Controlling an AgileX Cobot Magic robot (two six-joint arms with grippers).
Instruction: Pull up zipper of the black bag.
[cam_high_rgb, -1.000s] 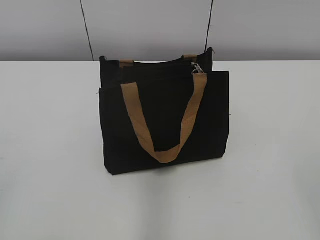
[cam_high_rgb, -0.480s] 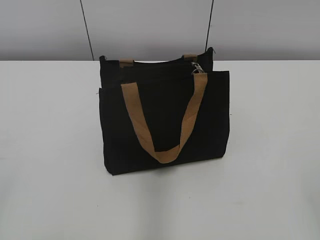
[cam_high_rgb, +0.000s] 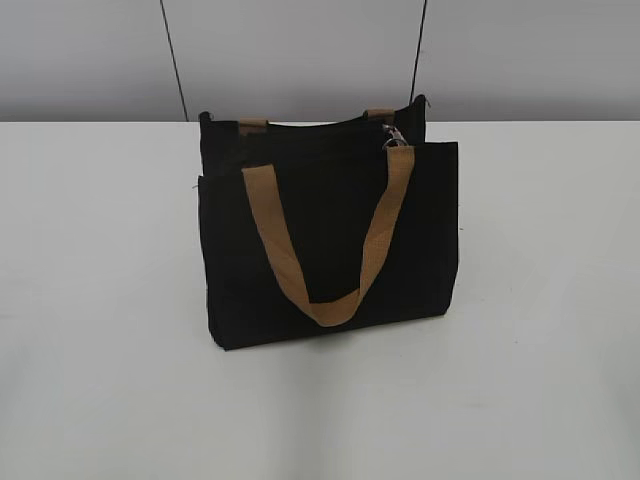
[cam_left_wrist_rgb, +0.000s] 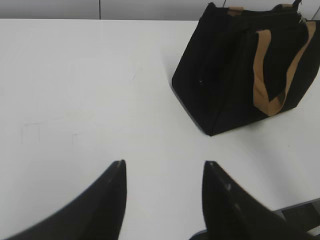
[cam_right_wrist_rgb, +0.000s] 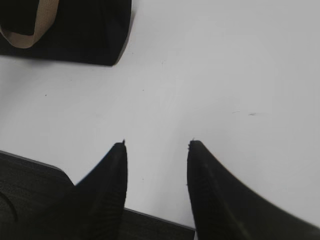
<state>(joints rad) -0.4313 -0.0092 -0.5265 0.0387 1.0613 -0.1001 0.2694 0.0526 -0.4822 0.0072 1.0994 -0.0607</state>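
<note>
Black bag (cam_left_wrist_rgb: 240, 75) beyond left gripper (cam_left_wrist_rgb: 165, 167)

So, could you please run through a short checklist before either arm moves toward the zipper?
1. Black bag upright on the table: ok.
2. Zipper visible at the bag's top right, beside the tan handle: ok.
3. Left gripper open, nothing between its fingers: ok.
4. Right gripper open and clear of the bag: ok.
5. Whether the track is open or closed: cannot tell.
6. Handle clear of the pull tab: not ok; it sits right beside it.
</note>
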